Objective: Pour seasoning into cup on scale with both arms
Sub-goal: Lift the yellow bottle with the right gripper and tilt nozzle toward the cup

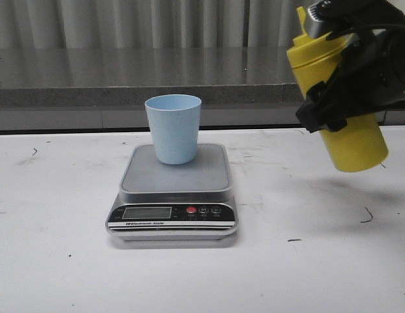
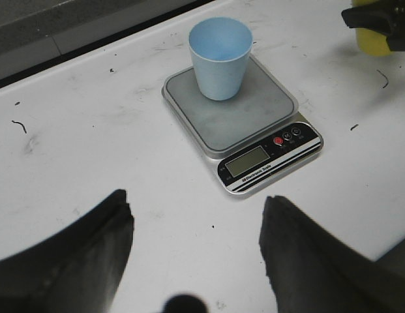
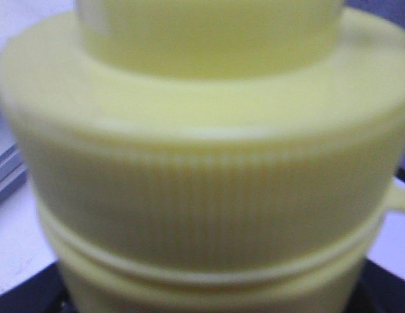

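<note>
right gripper (image 1: 342, 85), upper right of the front view, is clamped around the yellow seasoning bottle (image 1: 349, 140), which hangs in the air tilted, well apart from the cup. the blue cup (image 1: 173, 128) stands upright on the back of the scale (image 1: 173, 189), middle of the frame. to do this step well, i judge you should carry the nozzle over the cup's mouth before tipping further, and tip slowly so the cup stays put.

from the left wrist, the left gripper (image 2: 195, 254) fills the bottom of the frame, fingers spread wide and holding nothing, near the scale's front; cup and scale sit upper centre.

from the right wrist, you see only the bottle's ribbed yellow collar, blurred, filling the frame.

count: one bottle, one cup, one scale, two grippers.
</note>
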`<state>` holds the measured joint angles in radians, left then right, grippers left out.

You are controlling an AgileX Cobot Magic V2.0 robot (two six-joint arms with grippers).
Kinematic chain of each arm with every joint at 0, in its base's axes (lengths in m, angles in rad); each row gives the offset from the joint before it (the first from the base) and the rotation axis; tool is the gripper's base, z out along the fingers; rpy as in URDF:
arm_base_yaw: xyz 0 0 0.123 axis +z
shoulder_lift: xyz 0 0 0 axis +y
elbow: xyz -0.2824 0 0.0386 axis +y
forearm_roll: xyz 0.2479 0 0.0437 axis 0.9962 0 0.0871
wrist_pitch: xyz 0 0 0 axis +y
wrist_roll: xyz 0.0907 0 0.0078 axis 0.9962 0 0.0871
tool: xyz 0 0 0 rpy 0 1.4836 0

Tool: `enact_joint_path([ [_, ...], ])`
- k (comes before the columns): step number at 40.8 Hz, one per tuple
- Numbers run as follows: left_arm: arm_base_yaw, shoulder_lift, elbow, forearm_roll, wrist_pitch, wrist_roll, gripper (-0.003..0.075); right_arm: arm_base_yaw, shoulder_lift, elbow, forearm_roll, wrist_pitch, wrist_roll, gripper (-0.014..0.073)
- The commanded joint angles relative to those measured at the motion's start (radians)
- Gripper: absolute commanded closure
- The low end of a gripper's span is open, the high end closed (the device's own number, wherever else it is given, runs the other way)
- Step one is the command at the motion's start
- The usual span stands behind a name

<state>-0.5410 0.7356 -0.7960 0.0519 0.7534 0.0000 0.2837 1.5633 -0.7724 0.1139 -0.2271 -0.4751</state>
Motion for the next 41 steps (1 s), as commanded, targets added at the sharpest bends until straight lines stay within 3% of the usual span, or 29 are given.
enact_joint_path([
  [1, -0.008, -0.002, -0.026, -0.006, -0.073, 0.000, 0.0299, 0.001, -0.050, -0.125, -0.016, 0.059, -0.111, 0.0245],
  [13, -0.008, -0.002, -0.026, -0.006, -0.073, 0.000, 0.0299, 0.032, -0.022, -0.381, -0.053, 0.309, -0.328, 0.0245],
  [22, -0.008, -0.002, -0.026, -0.006, -0.073, 0.000, 0.0299, 0.093, 0.076, -0.555, -0.208, 0.447, -0.332, 0.0245],
  [31, -0.008, -0.002, -0.026, -0.006, -0.073, 0.000, 0.0299, 0.146, 0.150, -0.689, -0.430, 0.550, -0.312, 0.0249],
  [41, -0.008, -0.002, -0.026, -0.006, -0.073, 0.000, 0.0299, 0.194, 0.200, -0.746, -0.766, 0.648, -0.214, 0.0277],
])
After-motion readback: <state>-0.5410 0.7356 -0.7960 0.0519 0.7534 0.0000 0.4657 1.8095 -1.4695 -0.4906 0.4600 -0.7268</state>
